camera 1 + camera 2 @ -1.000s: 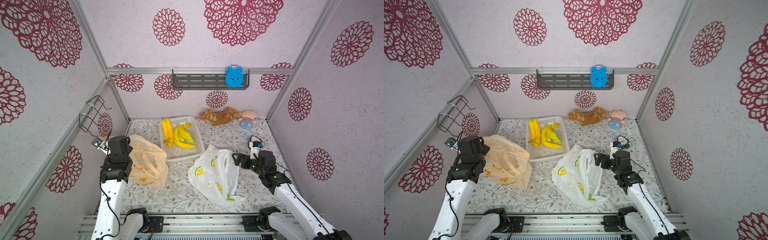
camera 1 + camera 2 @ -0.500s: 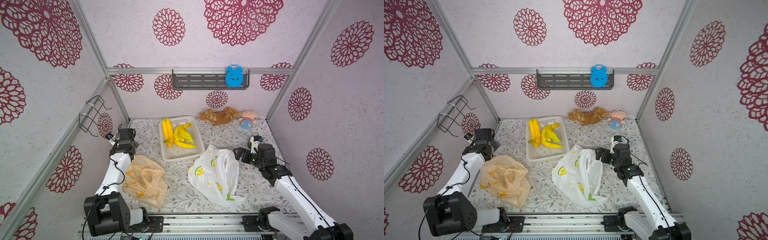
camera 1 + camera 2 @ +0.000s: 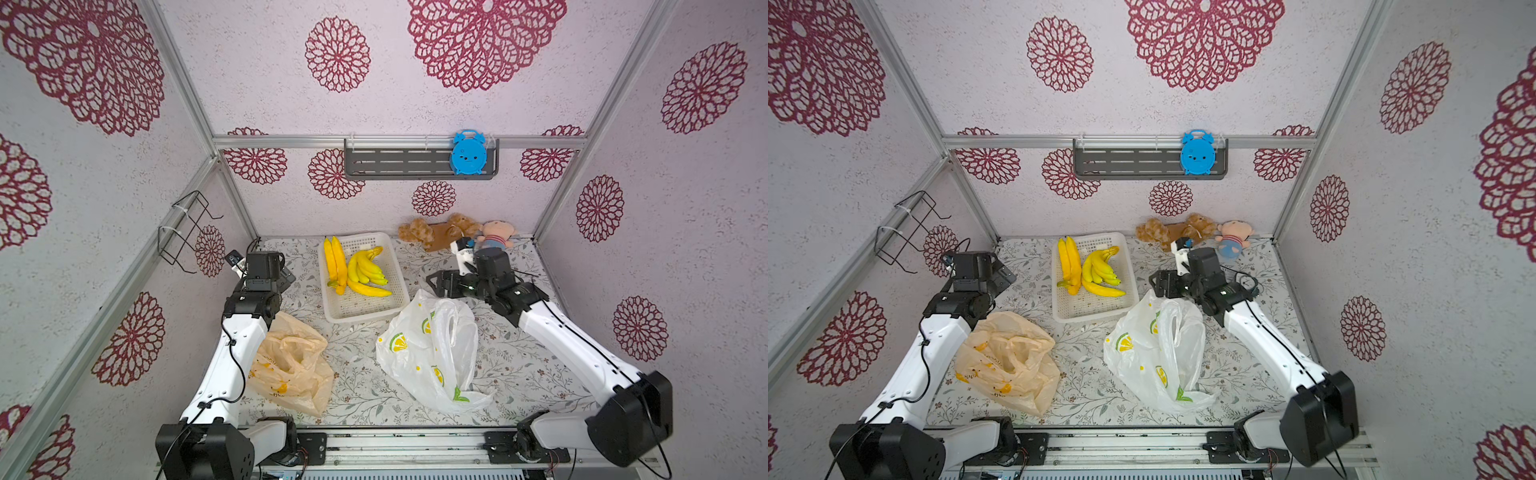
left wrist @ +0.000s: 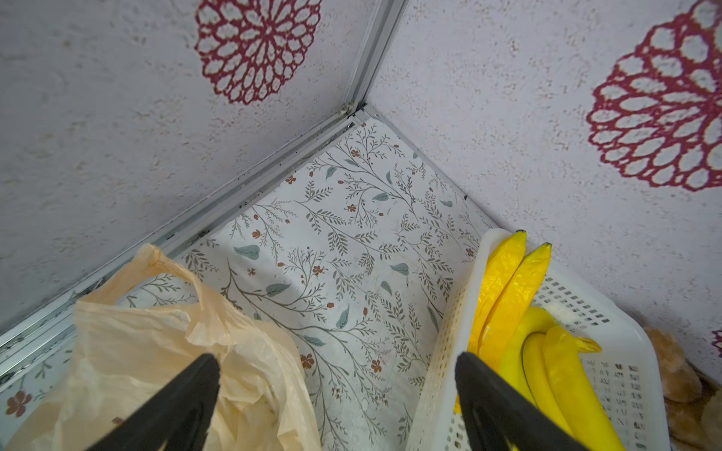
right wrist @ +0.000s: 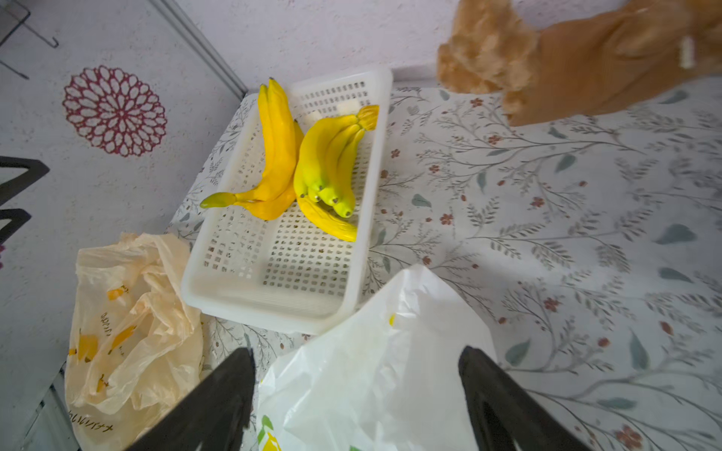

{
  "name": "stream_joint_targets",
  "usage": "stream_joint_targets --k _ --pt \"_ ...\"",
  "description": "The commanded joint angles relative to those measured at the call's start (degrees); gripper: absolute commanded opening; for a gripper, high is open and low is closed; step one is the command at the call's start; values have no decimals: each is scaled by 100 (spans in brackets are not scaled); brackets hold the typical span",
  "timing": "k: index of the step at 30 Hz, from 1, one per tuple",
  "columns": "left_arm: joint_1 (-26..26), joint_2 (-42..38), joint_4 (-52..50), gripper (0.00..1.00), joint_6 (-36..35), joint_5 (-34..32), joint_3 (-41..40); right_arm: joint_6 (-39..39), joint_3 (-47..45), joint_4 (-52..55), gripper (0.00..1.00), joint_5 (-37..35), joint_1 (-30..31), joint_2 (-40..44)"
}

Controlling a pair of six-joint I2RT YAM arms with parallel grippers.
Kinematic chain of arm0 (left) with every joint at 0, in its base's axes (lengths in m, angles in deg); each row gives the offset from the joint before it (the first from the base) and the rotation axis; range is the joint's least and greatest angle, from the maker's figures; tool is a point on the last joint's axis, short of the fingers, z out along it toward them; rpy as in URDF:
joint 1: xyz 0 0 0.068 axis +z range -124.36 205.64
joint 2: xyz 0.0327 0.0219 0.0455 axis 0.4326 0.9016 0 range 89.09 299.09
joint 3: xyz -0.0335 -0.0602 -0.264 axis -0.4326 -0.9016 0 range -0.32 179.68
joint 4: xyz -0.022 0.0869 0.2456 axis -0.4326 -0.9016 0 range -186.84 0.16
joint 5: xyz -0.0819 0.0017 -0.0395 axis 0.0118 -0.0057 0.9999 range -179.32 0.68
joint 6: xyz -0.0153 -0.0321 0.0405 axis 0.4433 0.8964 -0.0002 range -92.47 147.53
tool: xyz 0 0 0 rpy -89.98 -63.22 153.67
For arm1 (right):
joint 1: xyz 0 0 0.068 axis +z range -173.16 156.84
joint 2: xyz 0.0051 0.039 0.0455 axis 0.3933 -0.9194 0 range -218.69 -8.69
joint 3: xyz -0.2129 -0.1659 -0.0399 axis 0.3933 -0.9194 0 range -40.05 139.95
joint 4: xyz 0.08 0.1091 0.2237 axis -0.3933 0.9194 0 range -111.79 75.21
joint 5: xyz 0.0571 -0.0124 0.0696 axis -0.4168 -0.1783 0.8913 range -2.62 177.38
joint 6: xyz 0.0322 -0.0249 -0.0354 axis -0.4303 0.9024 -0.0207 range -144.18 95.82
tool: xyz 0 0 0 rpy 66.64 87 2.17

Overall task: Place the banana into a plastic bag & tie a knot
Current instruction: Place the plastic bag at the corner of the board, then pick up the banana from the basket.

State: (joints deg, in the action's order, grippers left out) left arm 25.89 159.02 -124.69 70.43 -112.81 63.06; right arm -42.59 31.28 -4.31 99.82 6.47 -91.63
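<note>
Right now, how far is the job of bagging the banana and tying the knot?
Done: nothing visible; the bananas lie in the white basket. In hand: nothing is gripped; the right pincer is open over the white lemon-print bag, the left pincer open near the beige bag and the basket. Left: pick a banana, bag it, tie the knot; both bags lie untied.
</note>
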Motion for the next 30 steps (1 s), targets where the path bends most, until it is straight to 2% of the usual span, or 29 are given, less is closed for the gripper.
stream_joint_targets --k 1,9,16,19,24,26,28,30 --pt "-8 1 179 97 -37 204 -190 422 833 272 80 121 346 -807" --pt "-8 -109 381 97 -1 366 -483 807 3576 1022 64 296 628 -3410" --pt "1 -88 408 97 -27 454 -527 982 6079 1934 64 475 710 -5334" --pt "2 -124 418 97 -35 481 -567 993 6563 1998 64 617 761 -5763" --pt "1 -181 464 97 -18 559 -653 896 6622 1673 63 650 808 -6043" --pt "2 -203 453 97 -18 611 -658 833 6613 1514 55 587 808 -6106" --pt "-3 -264 498 97 0 680 -715 805 6614 1356 39 545 817 -6122" --pt "-1 -287 583 97 2 741 -765 819 6614 1279 26 423 825 -6070"
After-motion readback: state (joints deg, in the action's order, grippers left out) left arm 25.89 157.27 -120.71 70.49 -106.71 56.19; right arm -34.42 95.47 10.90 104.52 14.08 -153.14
